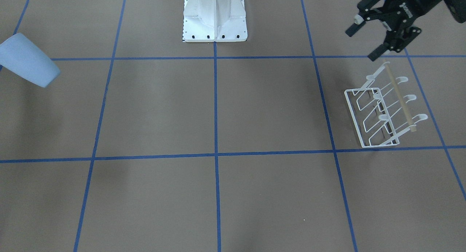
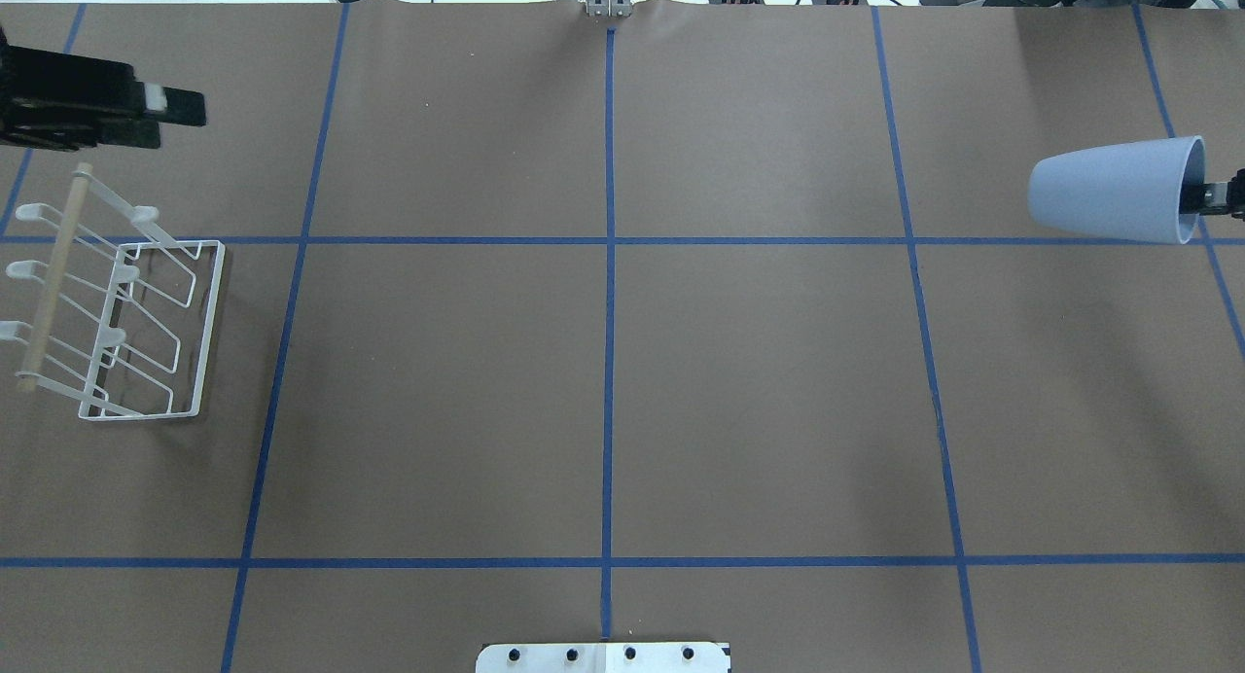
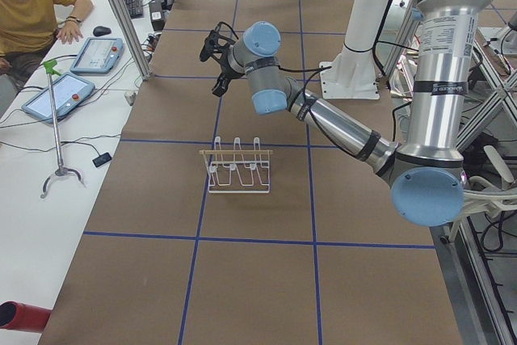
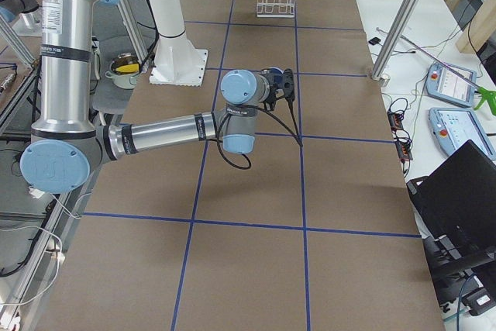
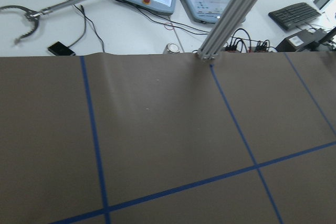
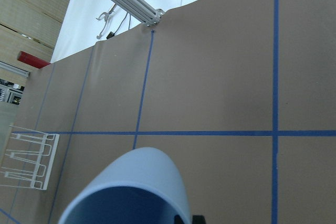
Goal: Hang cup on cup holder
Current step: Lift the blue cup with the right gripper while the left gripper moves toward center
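One rim grip: right gripper (image 2: pixel 1206 198) jaws clamp the cup (image 2: pixel 1114 192) above the tabletop's (image 2: pixel 759 410) right edge, mouth likely kept free for a prong (image 1: pixel 402 79); left gripper (image 1: pixel 364 42), jaws apart, hovers by the cup holder (image 1: pixel 401 99), left edge.

Whole middle of the brown paper-covered table (image 2: pixel 778 391) is open. White wire rack with a wooden dowel (image 2: pixel 211 323) sits at the left end, with the black left gripper (image 1: pixel 361 44) hovering just beyond its end, probably clear of it. White robot pedestal (image 1: pixel 214 22) mid-edge; pale-blue tapered tumbler (image 2: pixel 1109 201) up in the air far right.
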Motion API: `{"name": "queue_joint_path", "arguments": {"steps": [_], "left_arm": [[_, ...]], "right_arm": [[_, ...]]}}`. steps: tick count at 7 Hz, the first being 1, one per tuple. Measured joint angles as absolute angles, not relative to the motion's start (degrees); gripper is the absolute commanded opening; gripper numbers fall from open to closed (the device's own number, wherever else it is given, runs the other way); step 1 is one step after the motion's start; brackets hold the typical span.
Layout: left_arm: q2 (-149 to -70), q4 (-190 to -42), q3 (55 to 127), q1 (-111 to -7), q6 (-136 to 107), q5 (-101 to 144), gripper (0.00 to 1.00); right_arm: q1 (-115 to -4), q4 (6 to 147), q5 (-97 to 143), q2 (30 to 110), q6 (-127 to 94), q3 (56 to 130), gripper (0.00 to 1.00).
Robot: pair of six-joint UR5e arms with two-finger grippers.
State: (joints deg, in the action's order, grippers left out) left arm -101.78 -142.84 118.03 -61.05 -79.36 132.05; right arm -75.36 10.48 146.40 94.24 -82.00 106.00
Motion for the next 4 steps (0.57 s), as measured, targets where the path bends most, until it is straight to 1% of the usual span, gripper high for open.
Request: {"name": "queue_joint_path", "arguments": {"steps": [2,4], "left_arm": [[-109.6,-145.4,118.0,-53.4,-94.7,131.1,0.99],[-114.3,-146.2,118.0,-46.2,-104.1,125.8,0.99]], "right_arm": [[-74.3,2.5,146.7,90.4,-92.0,106.0,0.00],[-71.0,-6.0,143.9,87.2,-99.9,106.0,0.00]]}}
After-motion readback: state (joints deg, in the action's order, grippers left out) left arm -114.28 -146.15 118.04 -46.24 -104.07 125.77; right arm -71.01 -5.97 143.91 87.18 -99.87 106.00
